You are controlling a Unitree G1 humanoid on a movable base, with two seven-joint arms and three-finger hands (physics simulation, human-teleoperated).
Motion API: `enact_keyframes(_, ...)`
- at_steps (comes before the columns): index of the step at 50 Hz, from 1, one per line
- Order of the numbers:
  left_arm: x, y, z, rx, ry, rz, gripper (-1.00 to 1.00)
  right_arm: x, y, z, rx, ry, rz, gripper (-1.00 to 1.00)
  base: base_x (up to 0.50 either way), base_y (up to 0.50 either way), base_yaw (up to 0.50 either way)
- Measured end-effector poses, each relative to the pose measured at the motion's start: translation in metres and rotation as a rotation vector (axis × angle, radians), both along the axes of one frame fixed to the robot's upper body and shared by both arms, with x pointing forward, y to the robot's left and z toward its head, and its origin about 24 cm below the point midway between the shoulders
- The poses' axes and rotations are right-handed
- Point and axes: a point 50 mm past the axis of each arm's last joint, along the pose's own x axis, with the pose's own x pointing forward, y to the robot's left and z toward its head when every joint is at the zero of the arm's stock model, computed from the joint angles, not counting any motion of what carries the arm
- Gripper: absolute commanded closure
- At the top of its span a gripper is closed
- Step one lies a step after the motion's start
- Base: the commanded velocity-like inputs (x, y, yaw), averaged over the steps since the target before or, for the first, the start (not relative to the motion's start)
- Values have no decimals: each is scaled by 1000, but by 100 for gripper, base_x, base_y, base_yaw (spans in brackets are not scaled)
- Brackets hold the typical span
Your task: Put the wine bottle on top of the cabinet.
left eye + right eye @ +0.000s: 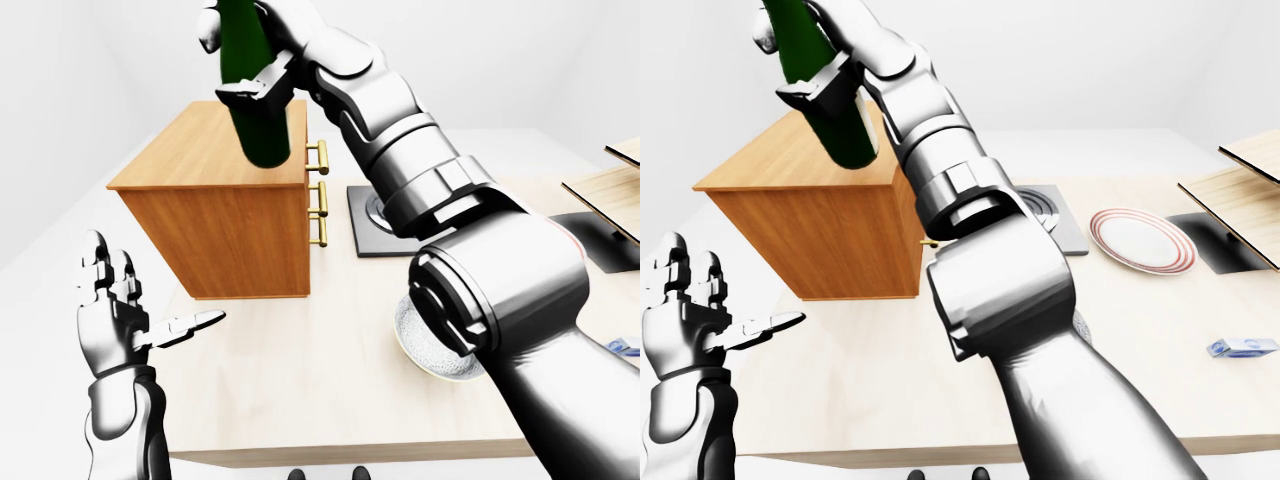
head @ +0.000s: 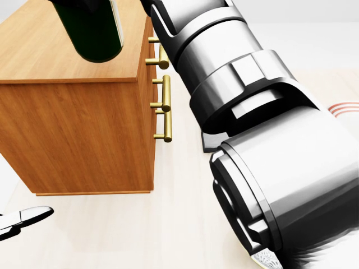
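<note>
Right forearm fills the views; right hand (image 1: 262, 60) grips the wine bottle (image 1: 255, 110), tilted above the cabinet (image 1: 215, 215) top, for set-down. Left hand (image 1: 115, 310) open, idle.

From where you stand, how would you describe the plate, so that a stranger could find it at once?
Start at the wooden cabinet on the light table in the right-eye view, then look right, past the robot's raised right arm. The plate lies flat there, alone. It is the only round white dish with red rings round its rim.

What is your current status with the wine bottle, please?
Right hand shut on wine bottle, held above cabinet top. Left hand open, idle. Nothing in the way.
</note>
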Motion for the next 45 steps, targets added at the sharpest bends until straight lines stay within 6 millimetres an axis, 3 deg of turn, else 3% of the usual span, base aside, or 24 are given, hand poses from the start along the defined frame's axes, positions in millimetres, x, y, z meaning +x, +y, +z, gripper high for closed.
enact_keyframes(45,0,0,-2,0,8,-1,-100,6,-6,-12,13,35,-28,100,0,0,0)
